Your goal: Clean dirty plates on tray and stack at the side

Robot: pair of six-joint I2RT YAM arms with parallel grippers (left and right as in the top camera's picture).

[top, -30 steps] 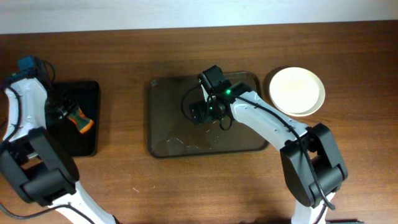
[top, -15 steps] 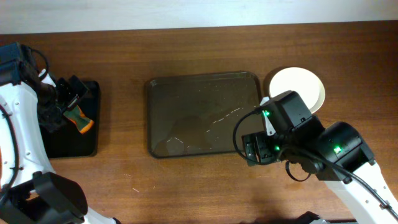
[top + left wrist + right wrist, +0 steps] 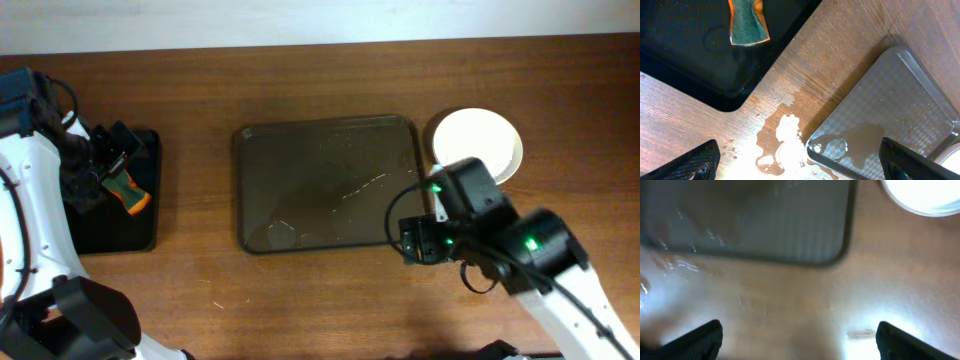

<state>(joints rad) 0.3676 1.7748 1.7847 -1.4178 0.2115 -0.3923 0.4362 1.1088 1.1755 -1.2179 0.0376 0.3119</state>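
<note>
**mk_bots:** ok so where are we at? The tray (image 3: 325,185) looks bare to me, just wet streaks on it.

**yam_fan:** yeah, I'd call it basically done. The plates (image 3: 478,147) sit stacked off the tray, ahead and to the right of the right end effector (image 3: 800,342) in its own cam. Can't count how many are in the stack from above tho. That end effector is spread wide with nothing in it, over bare surface (image 3: 300,300) just short of the tray's near corner.

**mk_bots:** and the left one?

**yam_fan:** left end effector (image 3: 800,162) is also wide and empty. The black tray (image 3: 695,55) is ahead-left of it with the sponge (image 3: 746,22) lying in it. The brown tray is ahead-right.

**mk_bots:** so what can still go sideways?

**yam_fan:** my guesses:
- The right end effector is near both the tray rim and the stack. A sloppy swing could clip the rim and shove the tray, or nudge the plates and knock the stack askew.
- There's a puddle (image 3: 782,147) on the surface, between the left end effector's fingers in its cam, right by the tray corner. Wet stuff slides easy, and a finger dragged through it would smear the water further.
- If a plate needs another grab, wet glaze would probably make for a slippy pinch.
</note>
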